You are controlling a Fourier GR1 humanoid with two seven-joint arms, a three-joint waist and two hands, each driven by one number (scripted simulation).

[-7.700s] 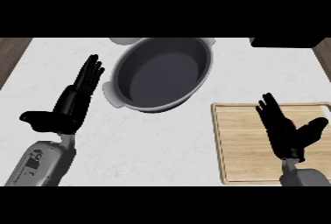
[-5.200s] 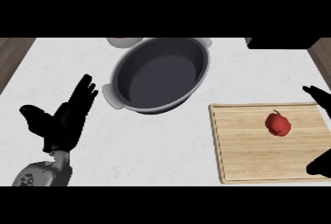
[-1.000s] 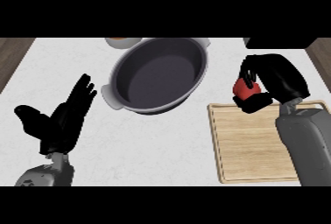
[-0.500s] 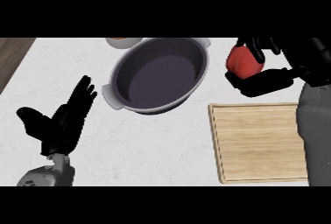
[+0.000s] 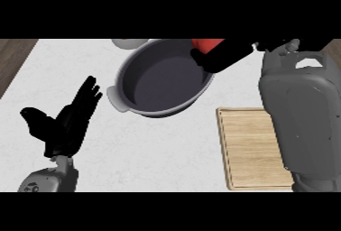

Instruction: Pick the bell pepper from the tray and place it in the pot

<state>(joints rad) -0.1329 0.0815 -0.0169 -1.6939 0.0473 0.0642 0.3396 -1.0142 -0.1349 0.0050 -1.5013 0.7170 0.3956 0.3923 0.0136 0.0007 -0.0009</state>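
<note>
1. The counter [image 5: 166, 149] was white with faint grey marbling and filled most of the head view. A strip of brown wooden floor [image 5: 13, 58] showed past its left edge.
2. A dark grey oval pot [image 5: 160, 81] stood on the far middle of the counter, tilted on a diagonal, with one pale handle pointing toward the near left.
3. Behind the pot's far rim, a pale rounded object [image 5: 130, 43] peeked out, mostly cut off. What it was could not be told.
4. A light wooden tray [image 5: 250, 149] lay on the counter's near right, just beside the pot, its right side hidden under the grey right forearm [image 5: 300, 113].
5. The red bell pepper [image 5: 206, 44] was at the pot's far right rim, apart from the tray, in the right hand [image 5: 223, 57], whose black fingers were curled round it from below.
6. Whether the pepper was above the rim or touching it could not be told.
7. The left hand [image 5: 66, 124] rested near the left edge, fingers straight and slightly spread, thumb out to the side, holding nothing, above the left forearm [image 5: 45, 181].
</note>
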